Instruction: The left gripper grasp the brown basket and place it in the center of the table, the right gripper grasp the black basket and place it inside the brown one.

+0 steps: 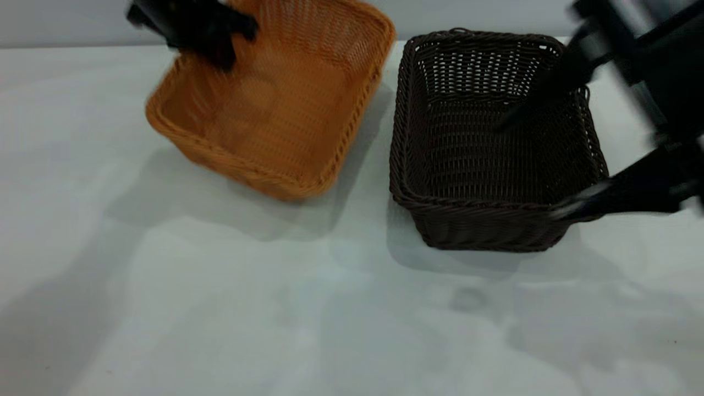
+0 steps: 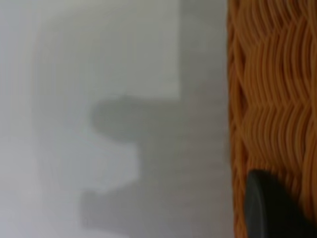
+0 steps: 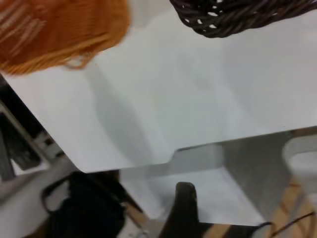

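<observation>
The brown basket point(image 1: 286, 110) hangs tilted at the far left of the table point(image 1: 220, 330), its far side raised and its near corner low. My left gripper point(image 1: 217, 47) is shut on its far-left rim; in the left wrist view one dark finger point(image 2: 270, 208) lies against the orange weave point(image 2: 272, 99). The black basket point(image 1: 484, 154) stands flat, right of centre. Over its right side my right gripper point(image 1: 528, 170) is open, one finger above the inside and one across the near-right corner. The right wrist view shows one finger point(image 3: 184, 208), the black basket's rim point(image 3: 233, 17) and the brown basket point(image 3: 54, 34).
Bare tabletop stretches in front of both baskets. A narrow gap point(image 1: 393, 99) separates them. The table's edge point(image 3: 163, 158) shows in the right wrist view, with a dark bag point(image 3: 84, 208) below it.
</observation>
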Available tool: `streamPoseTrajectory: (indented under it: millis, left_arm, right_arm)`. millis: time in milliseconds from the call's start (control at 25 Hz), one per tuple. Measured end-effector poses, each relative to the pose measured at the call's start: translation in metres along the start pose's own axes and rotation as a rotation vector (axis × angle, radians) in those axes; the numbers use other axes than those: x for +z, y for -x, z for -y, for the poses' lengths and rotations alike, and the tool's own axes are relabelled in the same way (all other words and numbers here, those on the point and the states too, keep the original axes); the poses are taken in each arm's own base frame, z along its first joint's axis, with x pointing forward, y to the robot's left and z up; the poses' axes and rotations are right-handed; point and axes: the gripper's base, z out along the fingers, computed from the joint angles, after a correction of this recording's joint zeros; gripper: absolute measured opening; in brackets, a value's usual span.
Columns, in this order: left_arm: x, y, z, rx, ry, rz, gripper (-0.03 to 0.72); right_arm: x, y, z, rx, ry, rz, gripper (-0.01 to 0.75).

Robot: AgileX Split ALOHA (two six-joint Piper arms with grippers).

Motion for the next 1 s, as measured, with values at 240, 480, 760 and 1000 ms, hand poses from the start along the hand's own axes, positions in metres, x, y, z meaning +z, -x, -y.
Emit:
streamPoseTrajectory:
  millis: [240, 480, 760, 1000]
  left_arm:
    - [-0.027, 0.02, -0.003, 0.05, 0.02, 0.101, 0.082]
    - [-0.028, 0.023, -0.004, 0.081, 0.027, 0.123, 0.082]
    - [-0.028, 0.023, -0.004, 0.109, 0.029, 0.123, 0.082]
    - [-0.028, 0.023, -0.004, 0.135, 0.03, 0.119, 0.082]
  right_arm:
    - [0.042, 0.024, 0.013, 0.185, -0.027, 0.021, 0.592]
    - [0.069, 0.051, 0.03, 0.228, -0.11, 0.091, 0.592]
    - [0.076, 0.071, 0.042, 0.202, -0.198, 0.21, 0.532]
    - [0.058, 0.099, 0.048, 0.206, -0.173, 0.289, 0.197]
